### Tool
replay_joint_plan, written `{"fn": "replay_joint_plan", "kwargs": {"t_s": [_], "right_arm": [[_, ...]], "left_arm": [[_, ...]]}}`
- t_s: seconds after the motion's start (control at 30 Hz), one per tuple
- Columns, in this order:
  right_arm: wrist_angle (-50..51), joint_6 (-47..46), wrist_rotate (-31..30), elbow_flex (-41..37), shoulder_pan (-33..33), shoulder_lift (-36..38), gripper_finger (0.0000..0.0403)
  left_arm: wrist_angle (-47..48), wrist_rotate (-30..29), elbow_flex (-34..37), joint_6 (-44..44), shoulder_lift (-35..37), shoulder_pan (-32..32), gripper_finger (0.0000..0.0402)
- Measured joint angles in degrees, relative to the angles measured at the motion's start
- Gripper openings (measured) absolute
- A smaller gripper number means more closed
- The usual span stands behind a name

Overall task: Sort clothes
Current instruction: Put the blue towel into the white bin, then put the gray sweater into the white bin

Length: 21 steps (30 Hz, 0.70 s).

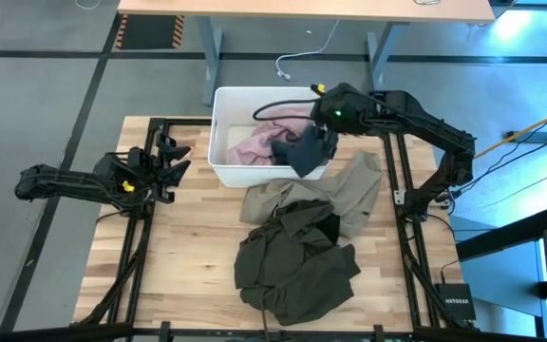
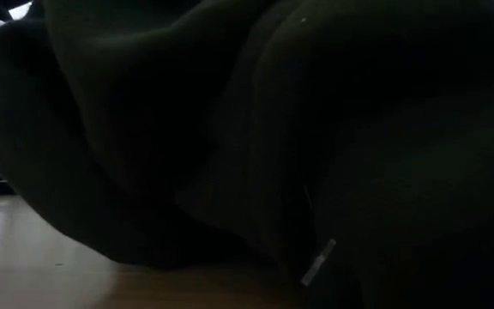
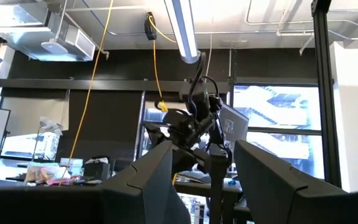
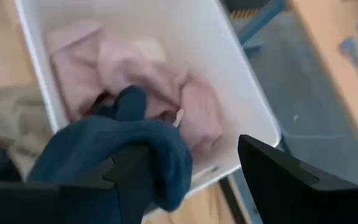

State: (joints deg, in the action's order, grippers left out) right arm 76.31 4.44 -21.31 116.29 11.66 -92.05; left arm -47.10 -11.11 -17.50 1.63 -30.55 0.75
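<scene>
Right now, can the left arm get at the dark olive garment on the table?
Probably yes. The left claw waits open at the table's left side, and bare table lies between it and the olive garment; nothing stands in the way.

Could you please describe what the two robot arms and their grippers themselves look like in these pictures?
Both arms are dark, nearly black, built of slim jointed segments. The left arm has small yellow marks near its wrist, and the left gripper ends in two dark fingers. The right arm shows a green light near its wrist, with a black cable looping beside it. The right gripper has broad, flat, angular black fingers.
</scene>
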Motion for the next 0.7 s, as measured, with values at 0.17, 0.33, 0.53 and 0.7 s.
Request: {"fn": "replay_joint_plan", "kwargs": {"t_s": [0.17,0.33,0.53,0.7], "right_arm": [[1.08,-0.34,1.93,0.00,-0.02,0.27,0.0241],[-5.20,0.31,-2.69,0.02,0.44,0.46,0.0241],[-6.43,0.37,12.01,0.07,-0.06,0.70,0.0241],[0.18,-1.21,23.60,-1.26,-4.92,0.68,0.0241]], "left_arm": [[-0.02,0.02,0.00,-0.11,0.02,0.02,0.0170],[-0.02,0.02,0.00,0.07,0.00,0.00,0.0170],[0.00,0.01,0.00,-0.13,0.00,0.00,0.0170],[-0.02,0.01,0.00,-0.13,0.00,0.01,0.0170]]}}
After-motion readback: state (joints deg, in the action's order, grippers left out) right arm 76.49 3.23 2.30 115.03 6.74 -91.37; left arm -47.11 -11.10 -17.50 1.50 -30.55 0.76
